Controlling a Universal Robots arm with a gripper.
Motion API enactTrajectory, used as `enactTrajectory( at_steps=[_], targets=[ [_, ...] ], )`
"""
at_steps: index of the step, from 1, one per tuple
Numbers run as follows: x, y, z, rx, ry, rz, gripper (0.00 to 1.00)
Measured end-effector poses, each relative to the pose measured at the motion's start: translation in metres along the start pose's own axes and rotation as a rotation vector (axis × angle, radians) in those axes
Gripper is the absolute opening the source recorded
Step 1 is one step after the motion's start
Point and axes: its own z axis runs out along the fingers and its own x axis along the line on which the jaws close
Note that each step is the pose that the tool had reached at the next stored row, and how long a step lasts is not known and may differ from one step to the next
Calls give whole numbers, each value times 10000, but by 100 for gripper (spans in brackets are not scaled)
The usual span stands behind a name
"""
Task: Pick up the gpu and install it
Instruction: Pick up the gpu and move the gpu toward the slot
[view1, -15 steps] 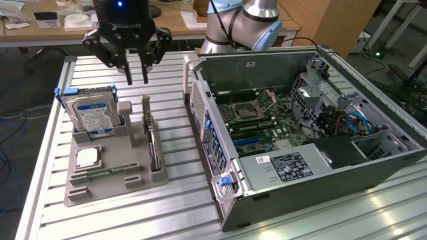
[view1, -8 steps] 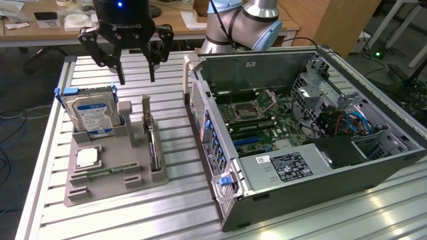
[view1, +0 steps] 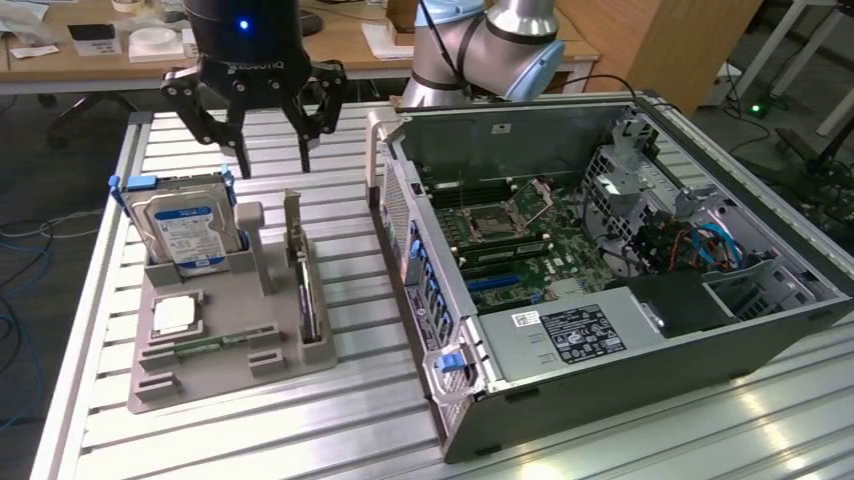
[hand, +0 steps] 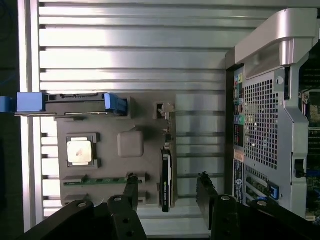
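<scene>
One slatted metal table (view1: 267, 440) carries a grey holder tray (view1: 227, 375) and an open computer case (view1: 667, 360); cluttered desks (view1: 80, 65) stand behind. Gripper (view1: 274, 160) hangs above the tray, fingers spread wide, grasping and touching nothing. Gpu (view1: 310, 300) stands on edge in the tray slot nearest the case.
</scene>
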Motion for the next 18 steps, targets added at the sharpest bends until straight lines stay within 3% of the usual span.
enactTrajectory(
  at_steps=[12,14,15,18],
  targets=[
    [2,-88,131,-4,9,-194,59],
    [1,-101,150,-6,8,-224,60],
    [2,-103,159,-6,9,-233,66],
    [3,-106,194,-4,11,-266,66]
  ],
)
